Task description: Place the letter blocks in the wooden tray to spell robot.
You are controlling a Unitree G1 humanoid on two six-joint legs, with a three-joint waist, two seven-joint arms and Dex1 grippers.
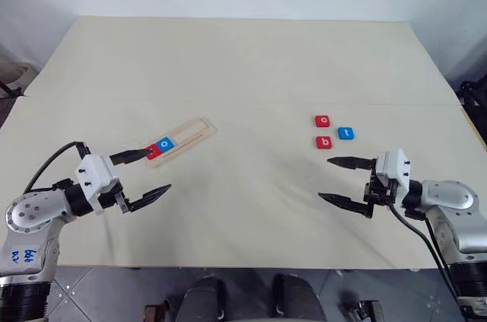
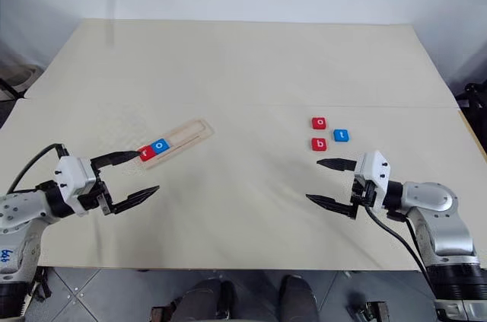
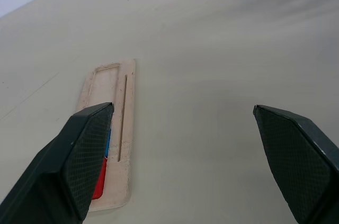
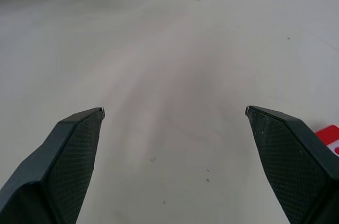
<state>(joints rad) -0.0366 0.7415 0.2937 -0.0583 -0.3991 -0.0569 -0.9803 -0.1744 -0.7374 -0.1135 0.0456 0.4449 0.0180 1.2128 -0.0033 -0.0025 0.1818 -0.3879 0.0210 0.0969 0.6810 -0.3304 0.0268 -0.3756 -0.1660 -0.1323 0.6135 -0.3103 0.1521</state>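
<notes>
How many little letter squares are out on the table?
5: red r and blue o in the wooden tray; red o, red b, blue t loose on the right.

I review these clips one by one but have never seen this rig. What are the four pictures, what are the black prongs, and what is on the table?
The two wide pictures come from a stereo camera on a humanoid robot's head, looking down over its arms. The other two come from a camera on each wrist, looking along that arm's black fingers.

The left gripper and the right gripper each have their jaws open and hold nothing.

On the pale table lies the wooden tray, angled, on the robot's left. At its near end sit a red block and a blue o block, side by side. The rest of the tray is unfilled.

On the robot's right three loose blocks lie on the table: a red o, a blue t and a red b.
</notes>
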